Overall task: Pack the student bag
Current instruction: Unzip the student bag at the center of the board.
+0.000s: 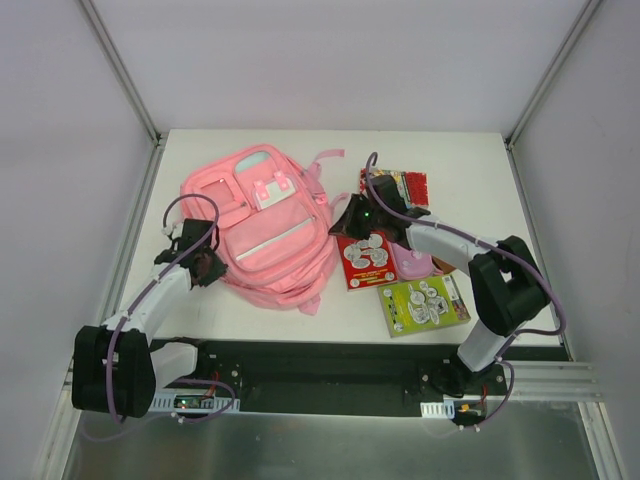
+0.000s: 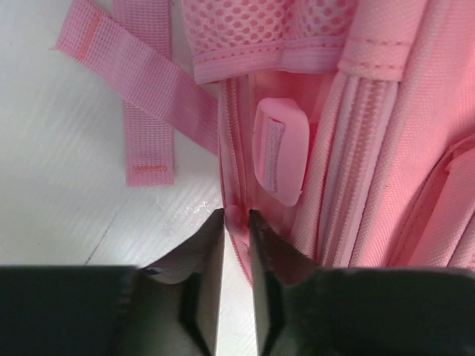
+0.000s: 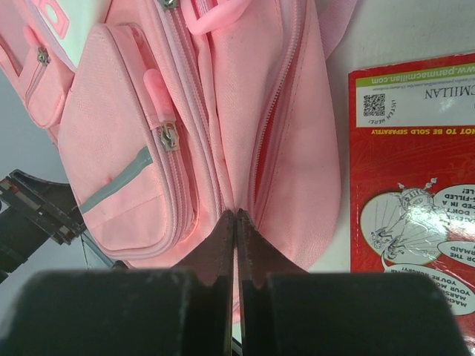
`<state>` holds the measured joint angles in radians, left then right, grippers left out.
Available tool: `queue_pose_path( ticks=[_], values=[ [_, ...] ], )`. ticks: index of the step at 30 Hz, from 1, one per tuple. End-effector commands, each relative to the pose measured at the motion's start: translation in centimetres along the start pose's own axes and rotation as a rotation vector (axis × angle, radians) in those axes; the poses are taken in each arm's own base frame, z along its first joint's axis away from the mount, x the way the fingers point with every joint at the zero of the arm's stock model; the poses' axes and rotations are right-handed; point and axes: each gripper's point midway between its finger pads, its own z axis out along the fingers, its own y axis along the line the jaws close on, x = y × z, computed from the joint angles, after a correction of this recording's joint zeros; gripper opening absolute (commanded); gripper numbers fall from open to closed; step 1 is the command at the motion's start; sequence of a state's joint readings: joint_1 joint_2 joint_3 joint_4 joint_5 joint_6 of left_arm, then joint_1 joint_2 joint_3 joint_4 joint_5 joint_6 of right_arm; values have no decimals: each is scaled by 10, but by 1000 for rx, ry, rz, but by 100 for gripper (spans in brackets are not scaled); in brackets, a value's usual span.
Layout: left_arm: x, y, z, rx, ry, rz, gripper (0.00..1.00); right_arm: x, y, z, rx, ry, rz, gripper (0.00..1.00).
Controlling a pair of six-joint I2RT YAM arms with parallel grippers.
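The student bag (image 1: 265,235) is a large pink backpack lying front up on the white table. My left gripper (image 1: 207,266) is at its left edge. In the left wrist view it (image 2: 236,215) is closing on a pink seam of the bag (image 2: 371,133) beside a zip, near a white-pink buckle tab (image 2: 280,152). My right gripper (image 1: 345,222) is at the bag's right edge. In the right wrist view it (image 3: 235,213) is shut, its tips pressed into a fabric fold of the bag (image 3: 245,111) next to an open zip.
A red book (image 1: 365,258) lies right of the bag, also in the right wrist view (image 3: 415,185). A green book (image 1: 425,305), a small pink pencil case (image 1: 415,264) and a red packet (image 1: 402,185) lie further right. Loose pink straps (image 2: 145,96) lie on the table.
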<state>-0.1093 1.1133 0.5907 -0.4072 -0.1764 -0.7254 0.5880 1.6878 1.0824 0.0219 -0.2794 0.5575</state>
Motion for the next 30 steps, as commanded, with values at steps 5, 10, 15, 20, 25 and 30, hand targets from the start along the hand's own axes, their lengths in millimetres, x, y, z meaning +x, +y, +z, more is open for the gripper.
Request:
queue_pose_path(
  ticks=[5, 10, 15, 20, 25, 30],
  values=[
    [-13, -11, -1, 36, -18, 24, 10, -2, 39, -16, -117, -27, -38, 1],
    [-10, -14, -6, 73, -15, 20, 0, 0, 39, -14, -112, -26, -40, 1],
    [-1, -18, -16, 147, -5, 7, 0, -2, 35, -11, -93, -36, -34, 1],
    [-1, -26, -31, 230, -31, -18, 0, -6, 25, -6, -63, -32, -17, 35],
    [0, -27, -39, 254, -32, -2, 0, 0, 15, -19, -33, -38, 40, 85],
    [1, -32, -44, 286, -26, -3, 0, 29, 11, -41, 12, -77, 132, 88]
  ],
)
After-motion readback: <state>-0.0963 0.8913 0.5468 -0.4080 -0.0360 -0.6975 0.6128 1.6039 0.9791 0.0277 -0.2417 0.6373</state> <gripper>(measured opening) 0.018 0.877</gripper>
